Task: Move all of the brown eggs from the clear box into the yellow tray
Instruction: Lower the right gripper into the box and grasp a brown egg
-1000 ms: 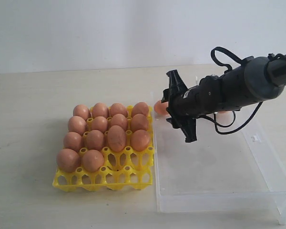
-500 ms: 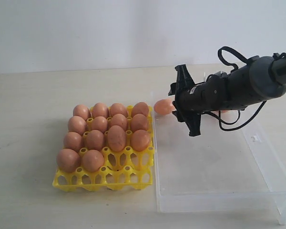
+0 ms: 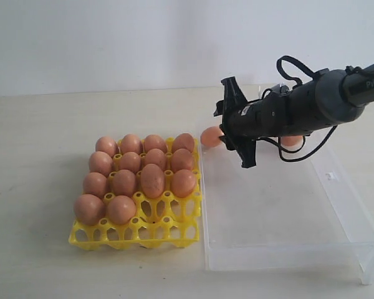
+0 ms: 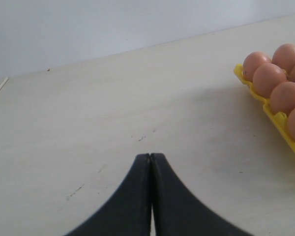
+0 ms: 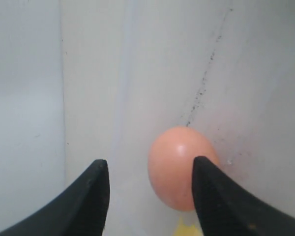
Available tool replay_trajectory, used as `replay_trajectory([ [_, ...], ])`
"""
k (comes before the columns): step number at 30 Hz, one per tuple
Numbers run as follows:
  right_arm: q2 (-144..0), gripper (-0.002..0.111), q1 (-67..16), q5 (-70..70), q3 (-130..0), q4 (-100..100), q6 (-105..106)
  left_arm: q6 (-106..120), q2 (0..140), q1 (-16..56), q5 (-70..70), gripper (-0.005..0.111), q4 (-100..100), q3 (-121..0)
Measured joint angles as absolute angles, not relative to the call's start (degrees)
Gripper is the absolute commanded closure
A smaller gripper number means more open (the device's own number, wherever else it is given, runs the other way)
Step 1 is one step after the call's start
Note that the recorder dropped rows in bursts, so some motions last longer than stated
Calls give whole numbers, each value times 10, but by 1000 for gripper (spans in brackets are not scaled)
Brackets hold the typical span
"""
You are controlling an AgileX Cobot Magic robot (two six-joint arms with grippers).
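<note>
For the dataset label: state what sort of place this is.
Probably a robot test bench: bare pale tabletop, plain white wall, black robot arm near a bright yellow plastic egg tray.

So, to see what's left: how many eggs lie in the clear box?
2: one egg in the corner beside the yellow tray, another egg half hidden behind the right arm.

Robotics laboratory test bench. A pale, lightly scuffed tabletop (image 3: 37, 124) stands before a plain white wall (image 3: 112, 43), a bare staged setting rather than a home or kitchen. A black robot arm (image 3: 299, 112) with exposed cable loops (image 3: 290, 65) reaches over it. The props are set out as for a trial: a yellow tray (image 3: 112, 244) of brown eggs (image 3: 152, 179) beside a clear box (image 3: 287, 258).
</note>
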State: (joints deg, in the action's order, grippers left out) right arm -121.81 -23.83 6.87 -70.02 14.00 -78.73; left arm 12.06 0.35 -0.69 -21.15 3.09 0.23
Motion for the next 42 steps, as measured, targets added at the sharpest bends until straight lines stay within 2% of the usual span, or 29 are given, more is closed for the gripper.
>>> replay_trajectory([
  [19,-1251,58,-239,56,-716,136,-776,121,3,-7,-212,107,31,2],
  [25,-1253,47,-239,58,-716,136,-775,121,3,-7,-212,107,31,2],
  [42,-1264,47,-239,88,-716,136,-775,121,3,-7,-212,107,31,2],
])
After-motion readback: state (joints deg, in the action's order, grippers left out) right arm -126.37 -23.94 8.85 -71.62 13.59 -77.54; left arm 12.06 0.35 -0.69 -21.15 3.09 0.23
